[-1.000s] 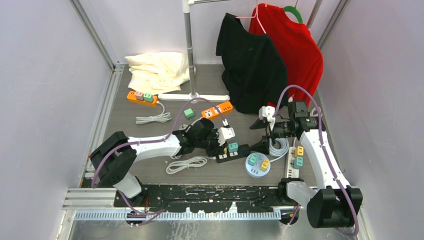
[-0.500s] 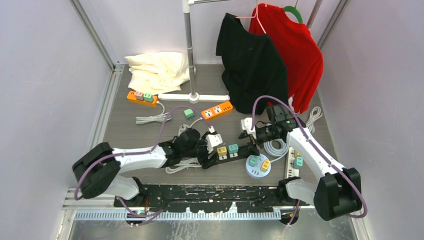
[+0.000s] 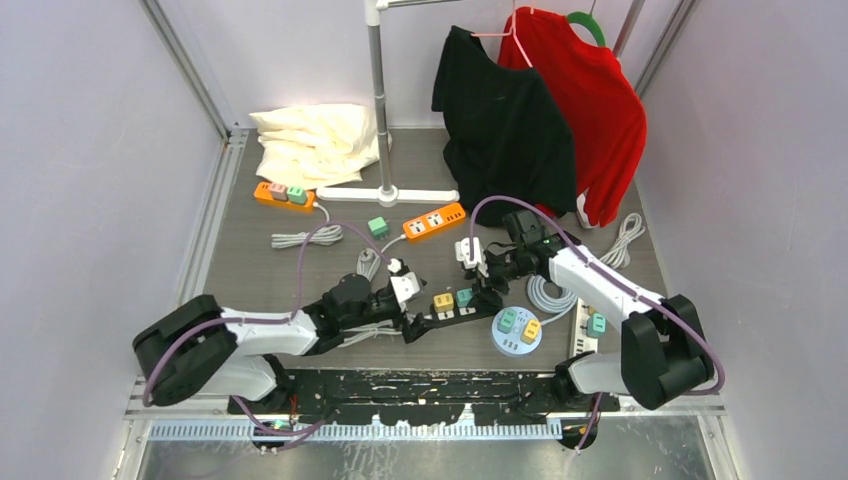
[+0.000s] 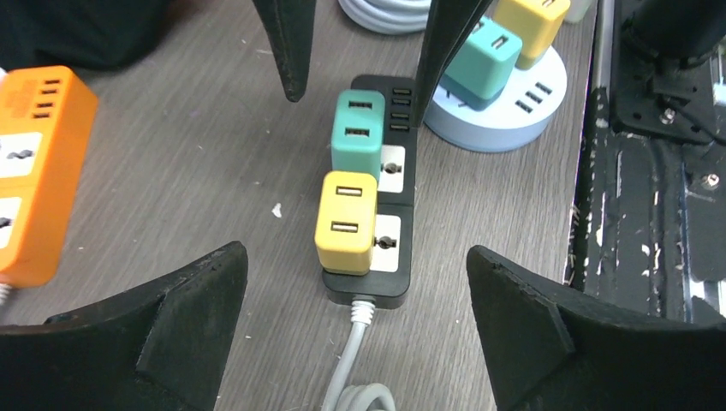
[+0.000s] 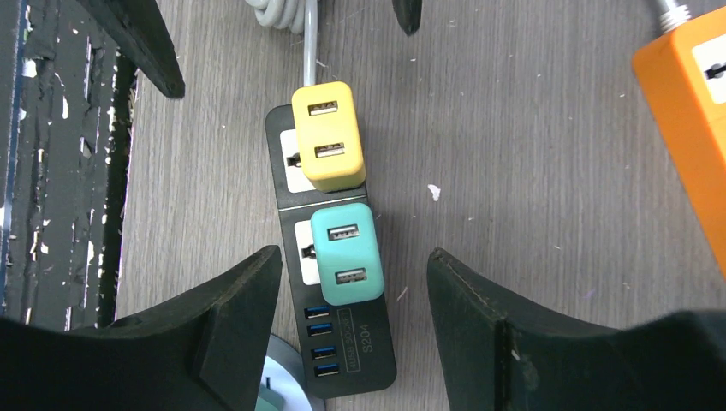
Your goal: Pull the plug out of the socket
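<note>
A black power strip (image 3: 452, 311) (image 4: 389, 276) (image 5: 355, 351) lies flat on the table with a yellow plug (image 3: 443, 301) (image 4: 345, 219) (image 5: 328, 147) and a teal plug (image 3: 465, 296) (image 4: 357, 134) (image 5: 345, 253) seated in its sockets. My left gripper (image 3: 415, 306) (image 4: 355, 261) stands wide open astride the strip's cord end, by the yellow plug, touching nothing. My right gripper (image 3: 487, 286) (image 5: 353, 261) comes from the opposite end. Its jaws are open, one on each side of the teal plug, with a gap showing on both sides.
A round pale-blue socket hub (image 3: 512, 334) (image 4: 505, 116) with plugs sits just right of the strip. An orange strip (image 3: 435, 220) (image 4: 34, 163) (image 5: 685, 128) lies behind it. Coiled grey cables (image 3: 553, 293), a white strip (image 3: 590, 325), a loose teal plug (image 3: 378, 227) and the clothes stand (image 3: 385, 190) surround the spot.
My left gripper went from shut to wide open and rose a little. The right arm swung left and down over the strip, its jaws narrowing around the teal plug.
</note>
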Controlling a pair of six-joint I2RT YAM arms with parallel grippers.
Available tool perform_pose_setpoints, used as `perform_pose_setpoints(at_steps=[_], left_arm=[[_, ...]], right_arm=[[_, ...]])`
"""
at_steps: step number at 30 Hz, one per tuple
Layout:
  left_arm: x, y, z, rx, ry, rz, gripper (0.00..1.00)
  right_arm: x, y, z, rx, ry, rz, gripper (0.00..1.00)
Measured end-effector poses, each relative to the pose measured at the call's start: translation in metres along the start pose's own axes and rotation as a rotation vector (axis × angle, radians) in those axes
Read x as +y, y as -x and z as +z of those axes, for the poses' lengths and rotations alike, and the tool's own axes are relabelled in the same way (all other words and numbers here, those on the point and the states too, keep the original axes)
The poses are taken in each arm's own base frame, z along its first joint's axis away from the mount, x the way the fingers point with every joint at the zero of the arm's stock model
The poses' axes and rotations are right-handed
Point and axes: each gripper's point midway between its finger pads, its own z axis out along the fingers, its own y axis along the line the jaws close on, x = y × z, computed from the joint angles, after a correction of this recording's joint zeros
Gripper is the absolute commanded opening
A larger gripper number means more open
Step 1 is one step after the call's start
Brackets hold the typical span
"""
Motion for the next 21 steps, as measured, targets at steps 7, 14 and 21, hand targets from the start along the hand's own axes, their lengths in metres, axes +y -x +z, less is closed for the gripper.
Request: perform_pose_setpoints(at_steps=[7,14,21], left_arm=[[0.000,-0.014,0.016,-0.013,-0.028,0.061,0.86],[0.002,-0.020,0.030,0.000,-0.048,0.100,0.66],[0.001,-0.035,0.041,0.031,-0.075,0.102,0.48]], right_arm=[[0.001,-0.009,0.007,0.035,0.014,0.023,0.61],[0.002,-0.010,0.009,0.042,0.025,0.001,0.57],[0.008,-0.013,0.009,0.055,0.050,-0.022,0.53]])
